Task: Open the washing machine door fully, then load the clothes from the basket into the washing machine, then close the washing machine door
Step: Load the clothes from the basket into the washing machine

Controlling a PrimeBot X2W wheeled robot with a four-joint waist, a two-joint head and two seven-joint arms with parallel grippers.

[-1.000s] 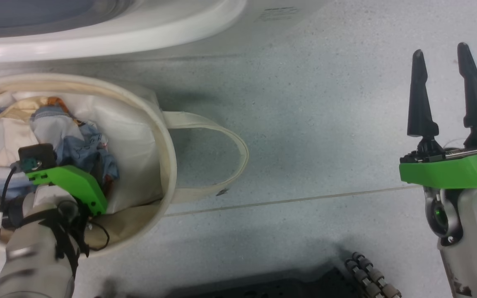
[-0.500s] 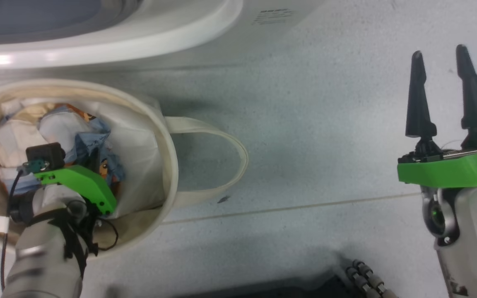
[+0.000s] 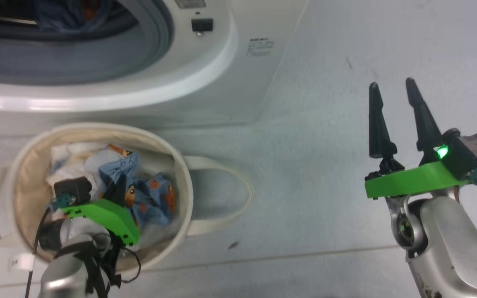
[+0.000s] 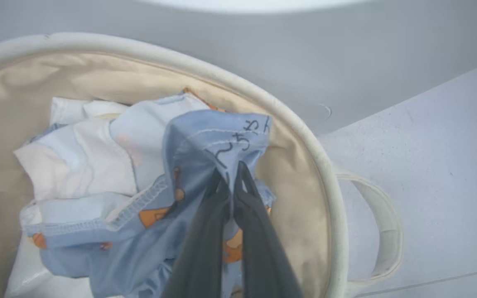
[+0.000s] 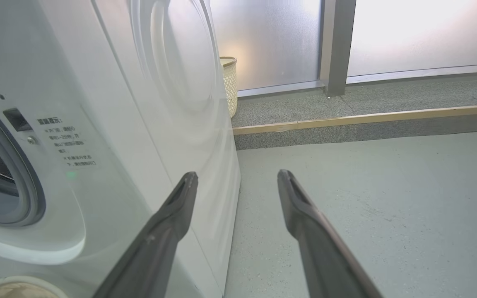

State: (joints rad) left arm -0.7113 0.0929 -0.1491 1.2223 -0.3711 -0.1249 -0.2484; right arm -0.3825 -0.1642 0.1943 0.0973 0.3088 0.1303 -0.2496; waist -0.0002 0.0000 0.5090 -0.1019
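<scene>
Left gripper [image 4: 230,171] has clamped onto clothes [image 4: 205,140]; basket [image 4: 333,198] bottom hidden beneath.

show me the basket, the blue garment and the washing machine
basket [image 3: 97,128], head view, on the far rim
blue garment [image 4: 205,140], left wrist view, on the raised fold beside the black writing
washing machine [image 3: 230,95], head view, on the white front panel

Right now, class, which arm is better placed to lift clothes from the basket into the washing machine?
Left. The left jaws are shut on a blue garment inside the basket; the right jaws stand open above the floor.
</scene>
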